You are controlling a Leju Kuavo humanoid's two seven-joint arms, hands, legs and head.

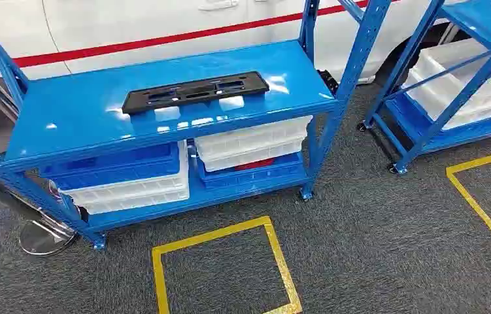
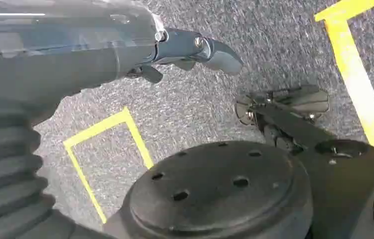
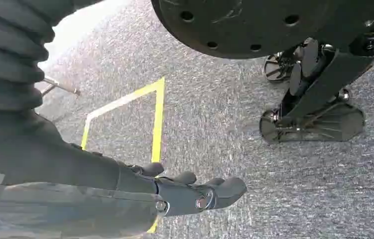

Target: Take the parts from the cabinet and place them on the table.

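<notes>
A long flat black plastic part [image 1: 195, 91] lies across the top shelf of the blue cabinet [image 1: 66, 124], a little right of its middle. My left hand [image 2: 189, 50] hangs beside my body over grey carpet, fingers stretched out and apart, holding nothing. My right hand [image 3: 194, 191] also hangs low over the carpet, fingers extended and empty. Both hands are far from the part.
The cabinet's lower shelf holds stacked blue and white bins [image 1: 125, 180]. A second blue rack [image 1: 452, 85] with white bins stands to the right. Yellow tape squares [image 1: 223, 268] mark the grey carpet in front. A white car with a red stripe [image 1: 164, 33] is behind.
</notes>
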